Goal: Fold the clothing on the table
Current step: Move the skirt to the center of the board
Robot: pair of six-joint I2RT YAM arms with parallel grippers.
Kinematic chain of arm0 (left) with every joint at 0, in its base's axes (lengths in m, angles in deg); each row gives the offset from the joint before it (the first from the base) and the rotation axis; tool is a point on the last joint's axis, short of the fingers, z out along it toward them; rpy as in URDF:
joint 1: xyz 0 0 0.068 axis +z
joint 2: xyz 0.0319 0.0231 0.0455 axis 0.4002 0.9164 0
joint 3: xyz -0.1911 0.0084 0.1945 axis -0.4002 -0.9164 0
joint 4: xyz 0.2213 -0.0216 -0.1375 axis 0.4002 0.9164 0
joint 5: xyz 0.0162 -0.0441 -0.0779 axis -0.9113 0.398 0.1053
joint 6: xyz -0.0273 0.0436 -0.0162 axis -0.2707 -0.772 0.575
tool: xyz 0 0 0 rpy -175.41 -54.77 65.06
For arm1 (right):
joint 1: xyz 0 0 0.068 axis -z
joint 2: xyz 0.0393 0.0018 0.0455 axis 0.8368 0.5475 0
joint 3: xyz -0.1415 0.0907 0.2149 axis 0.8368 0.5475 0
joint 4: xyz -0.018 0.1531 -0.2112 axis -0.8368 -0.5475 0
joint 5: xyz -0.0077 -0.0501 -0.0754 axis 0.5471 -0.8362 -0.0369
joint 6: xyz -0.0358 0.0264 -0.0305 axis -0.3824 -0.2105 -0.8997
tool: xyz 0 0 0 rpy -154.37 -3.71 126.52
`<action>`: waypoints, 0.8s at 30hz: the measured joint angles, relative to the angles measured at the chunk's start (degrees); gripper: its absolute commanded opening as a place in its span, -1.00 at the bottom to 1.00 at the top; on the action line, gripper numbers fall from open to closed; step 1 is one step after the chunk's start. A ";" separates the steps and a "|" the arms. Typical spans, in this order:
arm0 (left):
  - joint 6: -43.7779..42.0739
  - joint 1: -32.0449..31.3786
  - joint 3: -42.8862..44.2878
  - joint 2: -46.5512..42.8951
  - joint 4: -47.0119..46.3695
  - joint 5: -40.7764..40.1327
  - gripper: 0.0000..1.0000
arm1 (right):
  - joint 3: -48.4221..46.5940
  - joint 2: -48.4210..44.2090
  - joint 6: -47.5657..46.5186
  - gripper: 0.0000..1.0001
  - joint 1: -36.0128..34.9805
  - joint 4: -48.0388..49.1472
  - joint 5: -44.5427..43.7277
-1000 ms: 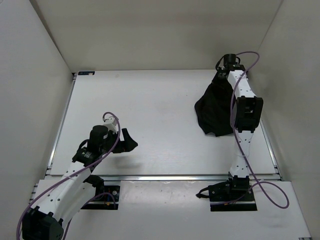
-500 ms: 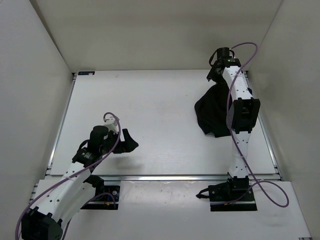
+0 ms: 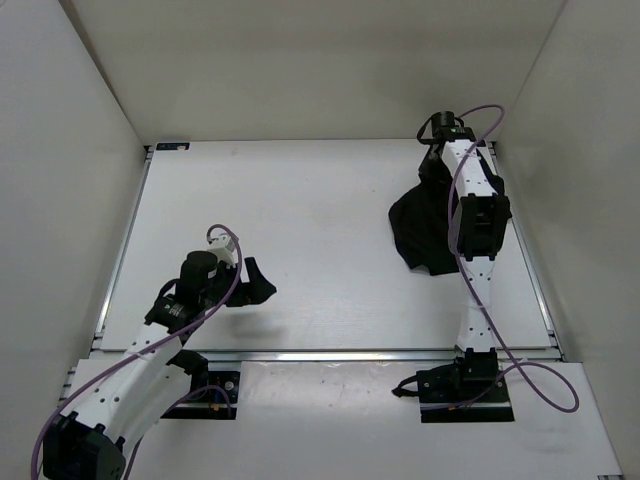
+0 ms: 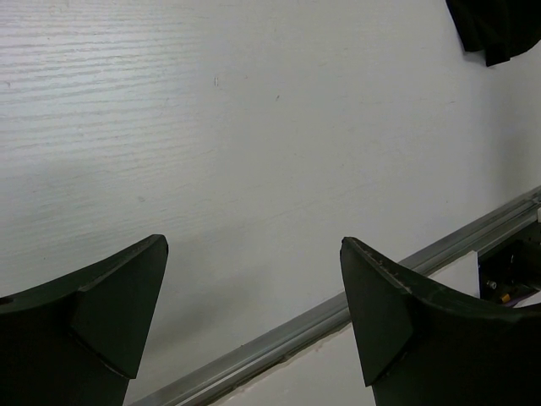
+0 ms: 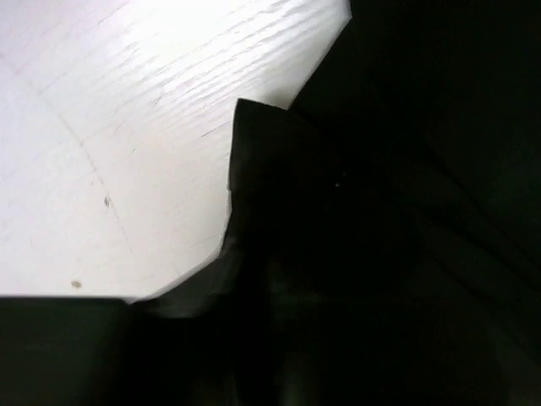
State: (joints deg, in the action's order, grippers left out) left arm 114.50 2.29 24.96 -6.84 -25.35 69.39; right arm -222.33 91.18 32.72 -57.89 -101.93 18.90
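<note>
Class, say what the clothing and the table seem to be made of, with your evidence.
The clothing: soft matt black fabric, apparently; it slumps in folds. The table: white, faintly grained board, perhaps laminate; fine lines streak it.

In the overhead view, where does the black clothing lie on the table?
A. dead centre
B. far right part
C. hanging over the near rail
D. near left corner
B: the clothing sits as a dark heap toward the far right corner of the table.
</note>
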 measured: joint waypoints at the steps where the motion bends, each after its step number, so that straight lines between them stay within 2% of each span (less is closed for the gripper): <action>1: -0.13 -0.07 0.00 0.00 0.02 -0.15 0.86 | -0.37 0.20 -0.31 -1.00 0.00 -0.04 0.68; 2: -0.15 -0.13 0.00 0.00 0.00 -0.24 0.84 | -1.07 0.46 -0.85 -1.00 -0.02 -0.09 1.66; 8: -0.59 -0.22 2.21 1.70 1.22 -2.23 0.40 | -9.57 0.90 -6.67 -1.00 -1.49 2.58 11.76; 11: -2.19 -0.35 12.37 6.14 5.35 -7.41 0.30 | -11.39 -1.31 -11.67 -0.99 -4.70 5.14 16.57; 14: -4.70 -0.81 28.87 11.34 7.85 -15.04 0.28 | -10.21 -7.26 -16.94 -1.00 -10.58 4.74 20.35; 16: -6.40 -1.20 38.47 13.49 8.22 -19.74 0.32 | -4.61 -14.58 -19.93 -1.00 -15.61 4.48 21.97; 18: -7.69 -1.44 44.72 14.05 7.76 -23.04 0.37 | 5.60 -24.74 -22.67 -1.00 -21.33 5.09 21.09; 19: -8.04 -1.44 46.07 13.84 7.74 -24.00 0.37 | 10.43 -29.09 -23.47 -1.00 -23.96 5.35 19.85; 22: -8.26 -1.36 46.10 11.87 8.26 -25.33 0.41 | 35.76 -48.54 -25.46 -1.00 -32.96 10.54 17.70; 23: -8.15 -1.18 45.11 11.21 8.35 -25.11 0.43 | 42.95 -53.81 -25.16 -0.97 -33.57 12.22 18.40; 24: -7.85 -0.85 43.28 10.34 8.28 -24.55 0.46 | 51.39 -59.43 -24.52 -0.71 -33.05 14.97 19.39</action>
State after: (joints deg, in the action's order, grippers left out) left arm 106.66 1.44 68.24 3.50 -17.07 44.85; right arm -170.94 31.75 8.20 -90.94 -86.95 38.29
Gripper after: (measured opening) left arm 0.709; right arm 0.019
